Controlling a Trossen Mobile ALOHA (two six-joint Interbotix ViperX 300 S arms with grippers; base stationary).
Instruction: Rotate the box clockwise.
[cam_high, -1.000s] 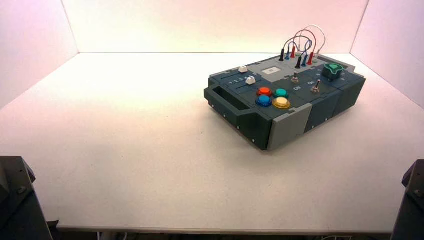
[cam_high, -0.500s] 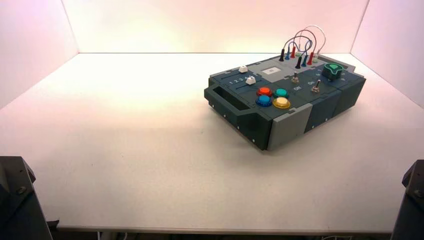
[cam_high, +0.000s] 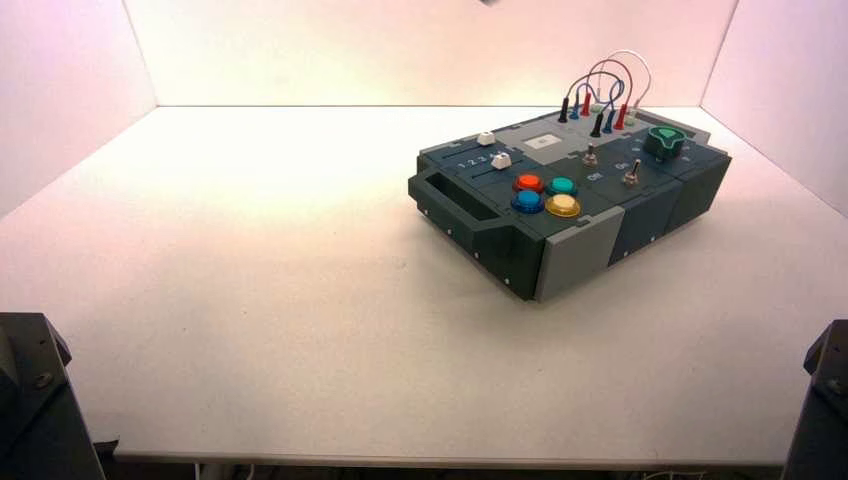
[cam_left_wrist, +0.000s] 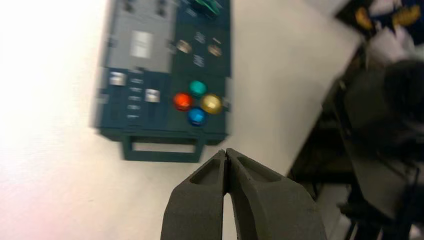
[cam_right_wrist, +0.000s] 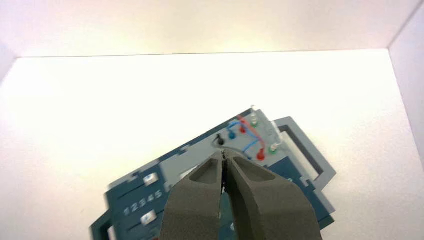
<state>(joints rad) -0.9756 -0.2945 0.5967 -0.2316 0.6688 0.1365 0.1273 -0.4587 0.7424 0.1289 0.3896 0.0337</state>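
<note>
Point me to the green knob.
In the high view, the green knob sits toward the box's far right end, just right of the two toggle switches.

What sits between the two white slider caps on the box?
The left wrist view shows a column of pale markings on the dark panel between the white slider caps, set on the box.

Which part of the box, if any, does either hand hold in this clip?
Nothing is held: the left hand is shut and off the box, and the right hand is shut on nothing too.
</note>
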